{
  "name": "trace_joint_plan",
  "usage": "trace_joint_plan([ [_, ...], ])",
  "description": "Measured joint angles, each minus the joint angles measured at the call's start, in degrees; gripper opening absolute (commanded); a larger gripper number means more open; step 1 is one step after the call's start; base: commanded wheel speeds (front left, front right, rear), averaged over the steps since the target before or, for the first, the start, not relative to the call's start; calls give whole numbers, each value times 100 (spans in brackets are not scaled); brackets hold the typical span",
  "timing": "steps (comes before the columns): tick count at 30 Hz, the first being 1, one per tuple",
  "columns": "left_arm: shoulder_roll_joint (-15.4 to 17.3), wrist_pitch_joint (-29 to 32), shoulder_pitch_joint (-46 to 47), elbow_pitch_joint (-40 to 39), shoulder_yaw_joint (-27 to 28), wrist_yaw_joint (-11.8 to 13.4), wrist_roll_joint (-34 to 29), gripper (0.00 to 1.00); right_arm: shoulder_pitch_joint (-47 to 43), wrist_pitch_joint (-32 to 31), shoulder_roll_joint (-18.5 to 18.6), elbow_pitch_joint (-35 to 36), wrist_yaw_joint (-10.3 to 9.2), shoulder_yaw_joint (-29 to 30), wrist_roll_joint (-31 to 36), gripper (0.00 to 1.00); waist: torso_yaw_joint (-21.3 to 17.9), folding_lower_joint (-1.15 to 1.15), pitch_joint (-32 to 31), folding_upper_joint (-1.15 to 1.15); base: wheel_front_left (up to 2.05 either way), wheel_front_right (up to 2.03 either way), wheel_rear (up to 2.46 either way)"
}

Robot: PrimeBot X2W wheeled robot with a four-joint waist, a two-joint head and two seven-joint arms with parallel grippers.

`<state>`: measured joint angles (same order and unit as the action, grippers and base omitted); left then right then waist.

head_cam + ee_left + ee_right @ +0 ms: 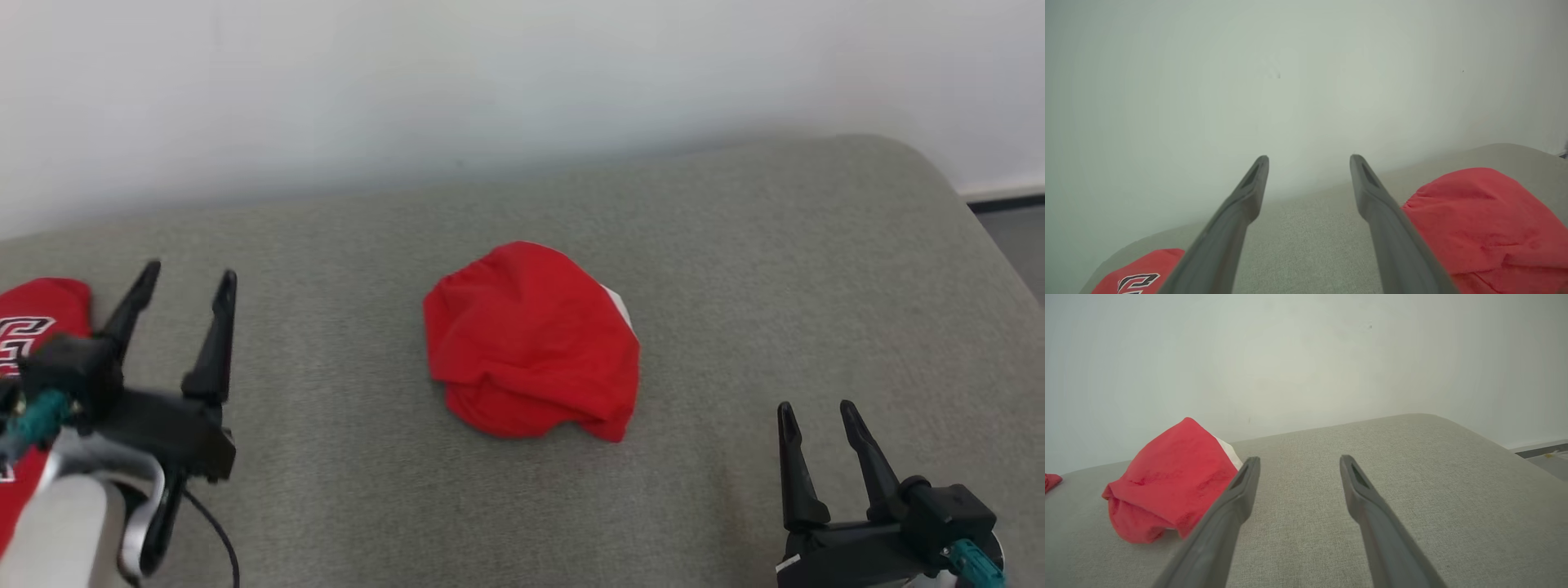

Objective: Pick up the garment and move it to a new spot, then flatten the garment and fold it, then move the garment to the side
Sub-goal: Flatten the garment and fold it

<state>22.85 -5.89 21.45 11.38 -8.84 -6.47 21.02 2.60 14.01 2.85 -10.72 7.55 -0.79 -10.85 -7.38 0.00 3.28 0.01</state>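
Red garment (531, 343) bunched on cushion (735, 245), untouched, flanked by left gripper (192, 273) and right gripper (816, 406), fingers (214, 343) wide apart, empty; pickup, flattening, folding, moving aside apparently all yet to do.

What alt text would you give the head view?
A crumpled red garment lies centred on a grey cushion. Open left pincer and open right pincer flank it, both empty. Another red garment with lettering lies at far left.
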Motion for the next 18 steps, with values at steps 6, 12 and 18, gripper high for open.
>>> trace_joint_plan([
  [6,276,471,802,325,-268,-67,348,100,162,71,0,-169,0,-89,-236,100,-420,0,280,0,0,0,0],
  [12,534,940,1484,731,-745,-94,702,100,336,92,-1,-258,0,-153,-471,100,-862,1,584,0,0,0,0],
  [18,858,1482,1980,1007,-1608,-102,1181,100,394,97,0,-207,0,-226,-693,100,-1263,1,882,0,0,0,0],
])
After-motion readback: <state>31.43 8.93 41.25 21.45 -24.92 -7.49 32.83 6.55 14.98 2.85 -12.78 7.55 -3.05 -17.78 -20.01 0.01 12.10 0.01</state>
